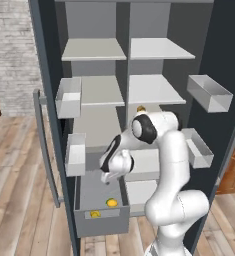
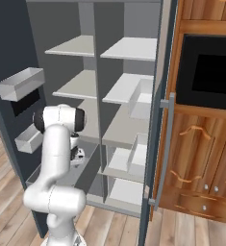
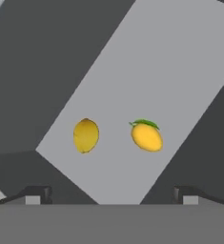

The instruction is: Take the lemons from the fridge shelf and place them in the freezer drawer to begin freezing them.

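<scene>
Two lemons in the freezer drawer, pincer empty above them

The pincer (image 3: pixel 111 193) hangs spread wide with nothing in it over the pulled-out freezer drawer (image 1: pixel 101 223). One lemon (image 3: pixel 86 135) and a leafed lemon (image 3: pixel 147 136) lie apart on the drawer floor below it. A third lemon (image 1: pixel 141 108) sits on a fridge shelf (image 1: pixel 156 89) above and behind the pincer.

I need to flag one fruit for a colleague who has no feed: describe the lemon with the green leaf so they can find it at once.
Start at the open fridge and drop to the pulled-out freezer drawer at its lower left. Two yellow fruits lie apart on its grey floor, below the open gripper. The leafed lemon is the more orange one, with a green leaf on top; the plain lemon beside it has none.
</scene>
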